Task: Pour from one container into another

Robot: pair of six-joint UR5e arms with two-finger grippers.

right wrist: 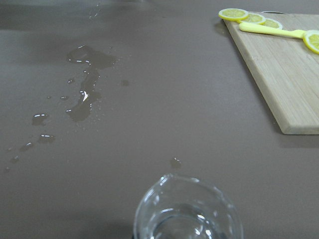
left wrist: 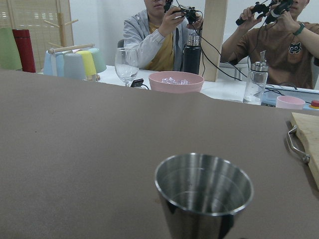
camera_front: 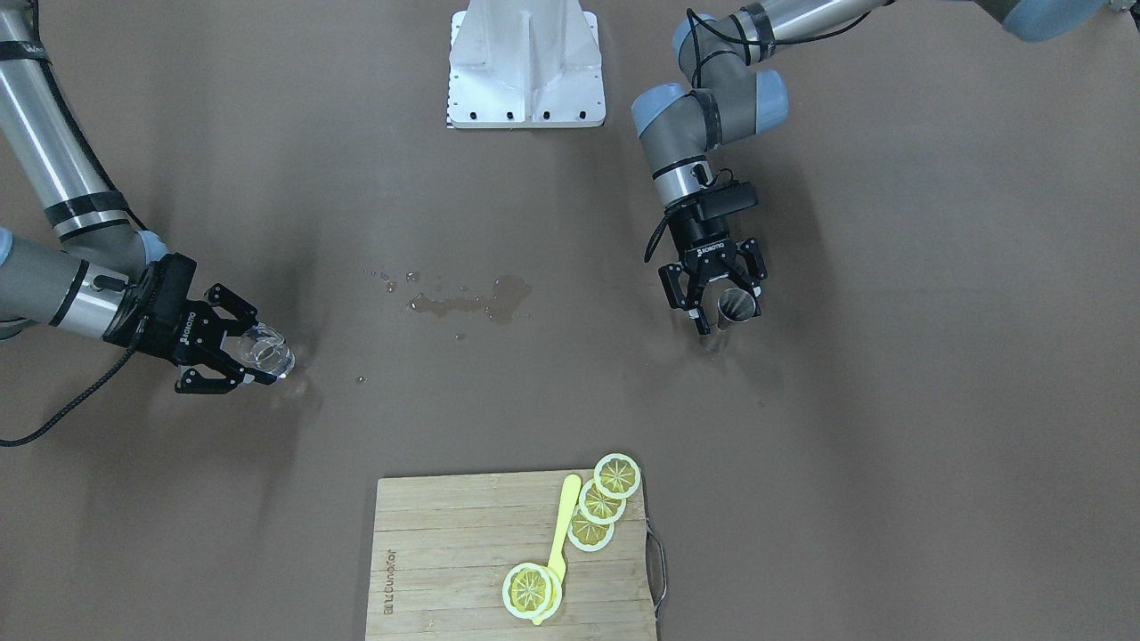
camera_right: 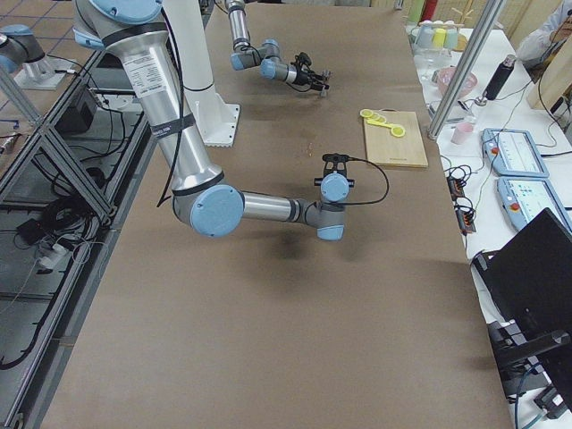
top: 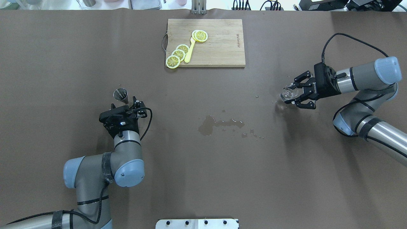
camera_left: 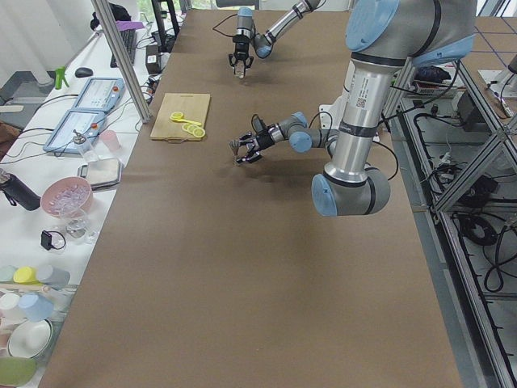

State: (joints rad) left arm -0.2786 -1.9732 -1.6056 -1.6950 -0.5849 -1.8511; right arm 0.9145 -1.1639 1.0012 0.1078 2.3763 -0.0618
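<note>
Nearest the robot, the left arm bends over a brown table. The left gripper points mostly sideways with its fingers spread and clasps nothing. The jigger stands upright on the table right at the fingertips, its mouth open to the wrist camera and apparently dry inside.

A little nearer the robot than the jigger, at the table's middle, lies a puddle with a trail of droplets.

Level with the jigger but well apart from it, across that puddle, the right gripper lies low and sideways. Its fingers are closed on either side of the cup and grip it. The cup appears to be held just above the table. Whether it holds any liquid cannot be told.

Farther still, a board carries lemon slices and a yellow utensil. Beyond the table edge, people sit at a bench.

What could go wrong, as a judgement: the glass may be wet and slide in the grip. The jigger's mouth is narrow, so a pour from too high or off-centre would add to the puddle. The jigger is tall with a thin waist — a finger brushing it while closing could tip it.
</note>
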